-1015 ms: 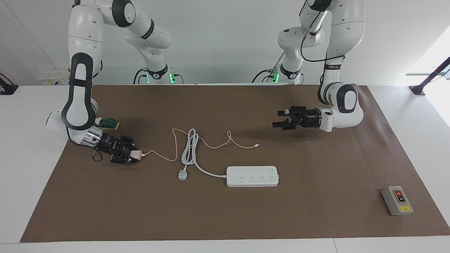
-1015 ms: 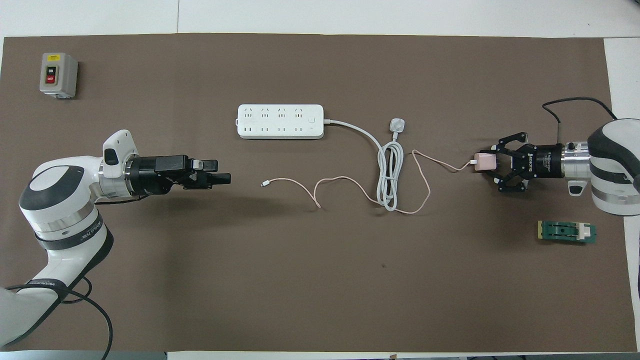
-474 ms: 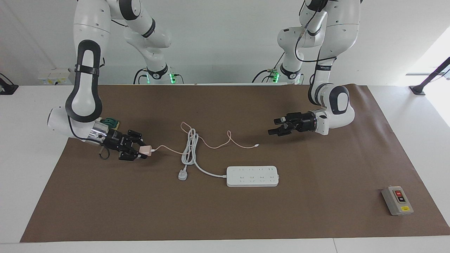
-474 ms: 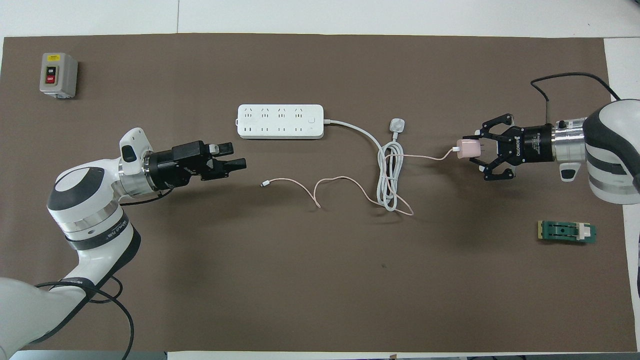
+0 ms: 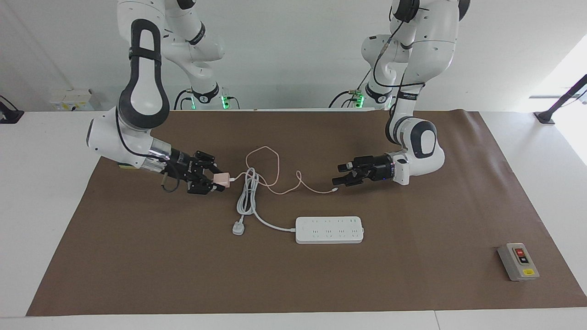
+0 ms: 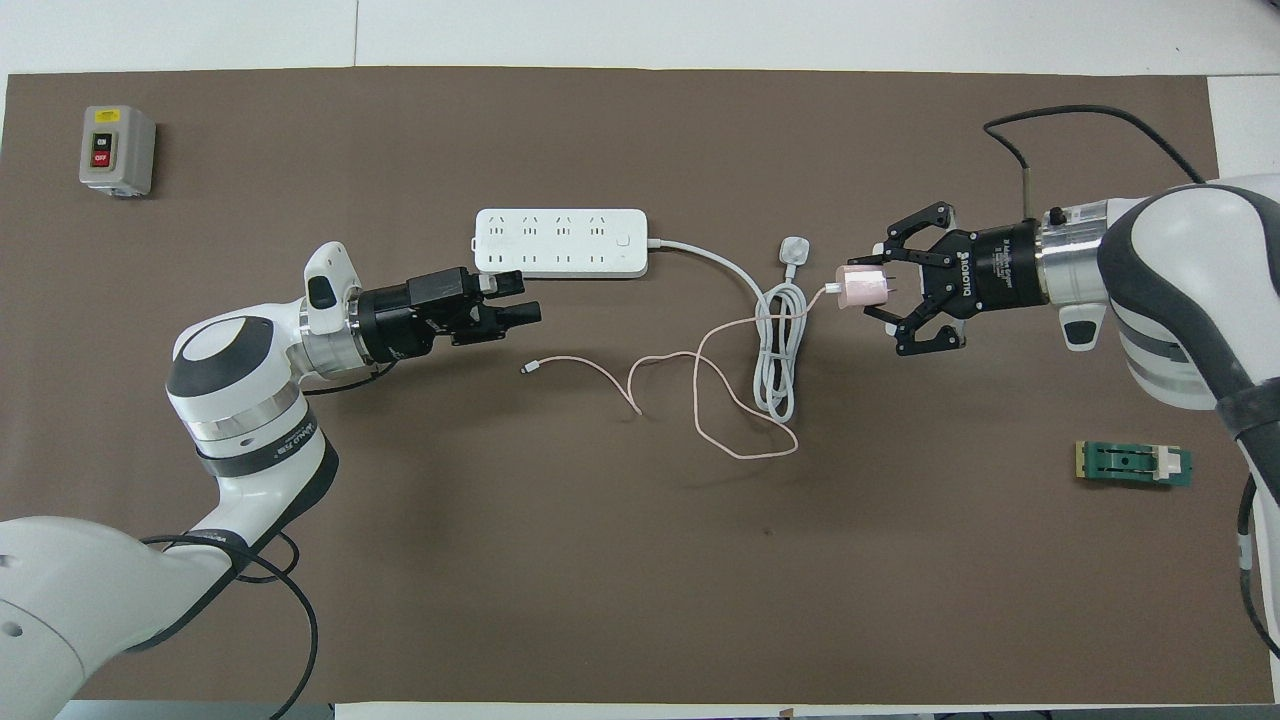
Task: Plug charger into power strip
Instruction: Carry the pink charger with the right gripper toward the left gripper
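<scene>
The power strip (image 5: 329, 229) (image 6: 560, 243) lies flat in the middle of the brown mat. My right gripper (image 5: 220, 179) (image 6: 865, 288) is shut on the pink charger (image 5: 222, 178) (image 6: 860, 288) and holds it above the mat, beside the white three-pin plug (image 5: 238, 228) (image 6: 795, 248) and the coiled white cord (image 5: 247, 192) (image 6: 778, 350). The pink cable (image 5: 275, 183) (image 6: 700, 400) trails in loops across the coil to its free end (image 5: 335, 189) (image 6: 524, 369). My left gripper (image 5: 343, 174) (image 6: 520, 300) is open and empty, over the mat by the strip's edge nearer to the robots.
A grey box with a red button (image 5: 518, 261) (image 6: 117, 150) stands toward the left arm's end, farther from the robots than the strip. A small green part (image 6: 1133, 465) lies toward the right arm's end, near the robots.
My right gripper has carried the charger toward the middle of the table, and the pink cable has bunched into a bigger loop. My left gripper has moved toward the strip.
</scene>
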Available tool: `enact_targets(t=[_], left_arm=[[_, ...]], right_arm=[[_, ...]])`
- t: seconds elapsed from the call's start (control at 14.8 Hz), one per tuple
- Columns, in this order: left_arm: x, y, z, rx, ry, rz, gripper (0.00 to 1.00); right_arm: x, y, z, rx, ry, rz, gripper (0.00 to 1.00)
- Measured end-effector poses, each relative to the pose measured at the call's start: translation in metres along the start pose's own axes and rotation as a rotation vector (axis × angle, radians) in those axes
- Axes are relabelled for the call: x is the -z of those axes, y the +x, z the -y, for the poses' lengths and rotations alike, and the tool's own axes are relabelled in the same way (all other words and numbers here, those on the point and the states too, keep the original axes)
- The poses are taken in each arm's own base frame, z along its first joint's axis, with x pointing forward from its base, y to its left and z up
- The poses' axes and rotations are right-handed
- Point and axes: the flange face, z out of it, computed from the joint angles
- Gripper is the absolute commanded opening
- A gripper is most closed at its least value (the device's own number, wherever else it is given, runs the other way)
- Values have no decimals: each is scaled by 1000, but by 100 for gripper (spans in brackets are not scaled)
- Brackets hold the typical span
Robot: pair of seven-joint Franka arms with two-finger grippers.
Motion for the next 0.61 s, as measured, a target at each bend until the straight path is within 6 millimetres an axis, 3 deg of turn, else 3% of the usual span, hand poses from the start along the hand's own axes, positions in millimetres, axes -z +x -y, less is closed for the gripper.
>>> enact_targets(t=[0.34,0.61], left_arm=[[3,2,4,-9,4,-7,100],[3,2,4,-10,4,-7,100]], right_arm=[[-44,-48,4,26,-22,-23,0],[-103,-101,5,14,4,-73,0]])
